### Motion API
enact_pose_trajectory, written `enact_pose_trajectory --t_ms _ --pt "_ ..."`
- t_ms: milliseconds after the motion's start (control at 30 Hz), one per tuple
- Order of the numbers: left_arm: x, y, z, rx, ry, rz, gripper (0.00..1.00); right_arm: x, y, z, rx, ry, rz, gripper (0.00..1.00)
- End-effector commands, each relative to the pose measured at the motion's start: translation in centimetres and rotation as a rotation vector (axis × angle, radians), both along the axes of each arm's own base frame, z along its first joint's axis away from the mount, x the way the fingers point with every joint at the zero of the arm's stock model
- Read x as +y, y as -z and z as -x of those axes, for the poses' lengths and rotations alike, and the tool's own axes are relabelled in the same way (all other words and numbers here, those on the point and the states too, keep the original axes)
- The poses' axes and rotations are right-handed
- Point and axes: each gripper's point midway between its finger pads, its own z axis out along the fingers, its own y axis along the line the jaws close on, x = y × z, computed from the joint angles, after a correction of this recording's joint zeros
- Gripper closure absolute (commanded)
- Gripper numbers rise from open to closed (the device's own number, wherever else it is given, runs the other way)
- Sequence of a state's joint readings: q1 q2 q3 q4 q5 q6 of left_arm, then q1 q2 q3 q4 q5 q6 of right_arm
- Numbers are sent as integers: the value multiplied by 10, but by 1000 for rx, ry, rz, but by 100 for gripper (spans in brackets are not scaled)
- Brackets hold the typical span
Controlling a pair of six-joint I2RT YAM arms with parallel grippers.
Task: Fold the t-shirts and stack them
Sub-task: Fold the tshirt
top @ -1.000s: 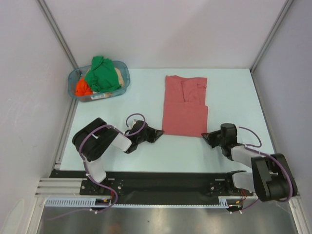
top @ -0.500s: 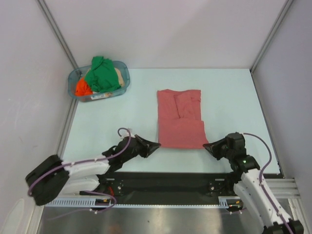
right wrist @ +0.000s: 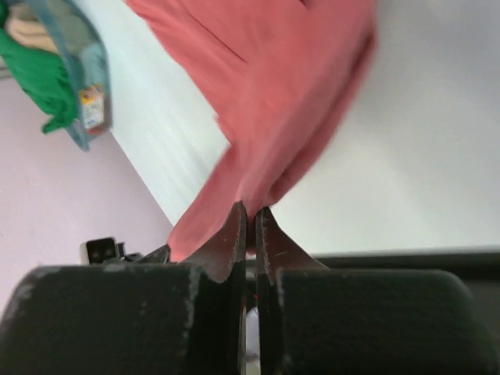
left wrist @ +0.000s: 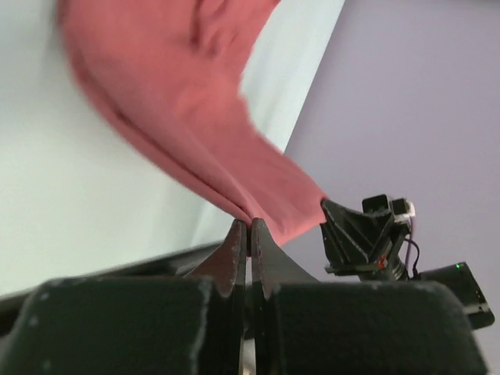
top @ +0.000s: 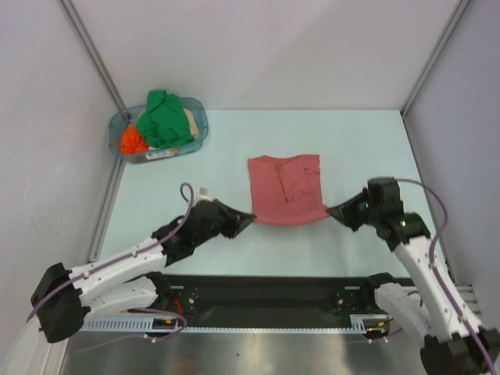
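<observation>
A folded salmon-red t-shirt (top: 285,187) hangs lifted above the middle of the table, its near edge stretched between both grippers. My left gripper (top: 251,220) is shut on its near left corner; the cloth (left wrist: 195,125) runs up from the jaws (left wrist: 250,230). My right gripper (top: 331,210) is shut on the near right corner, with cloth (right wrist: 273,94) rising from the jaws (right wrist: 251,212). More t-shirts, bright green (top: 162,117), orange (top: 131,142) and beige (top: 189,119), lie piled in the tub at the far left.
A clear blue-tinted tub (top: 200,112) stands at the table's far left corner, also seen in the right wrist view (right wrist: 86,86). Grey walls with metal rails close in the left, back and right sides. A black rail runs along the near edge (top: 266,293).
Both arms have risen and drawn back, lifting the shirt's near edge off the table and carrying it toward the near side. The shirt looks shorter from above now.
</observation>
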State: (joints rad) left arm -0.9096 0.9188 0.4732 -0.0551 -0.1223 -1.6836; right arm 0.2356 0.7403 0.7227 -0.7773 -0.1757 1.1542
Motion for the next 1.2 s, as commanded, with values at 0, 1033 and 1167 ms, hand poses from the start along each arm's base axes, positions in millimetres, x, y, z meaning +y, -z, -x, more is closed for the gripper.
enact_pose_trajectory --t_ms 0,1033,1167 --pt "-3 -21 -47 -39 27 -131 100 -2 -31 -67 -100 -28 34 100" --pt "9 32 -290 50 -70 -156 100 11 30 -322 -49 -217 -114 100" --pt "18 42 -297 71 -101 -165 100 10 44 -325 -23 -223 -121 97"
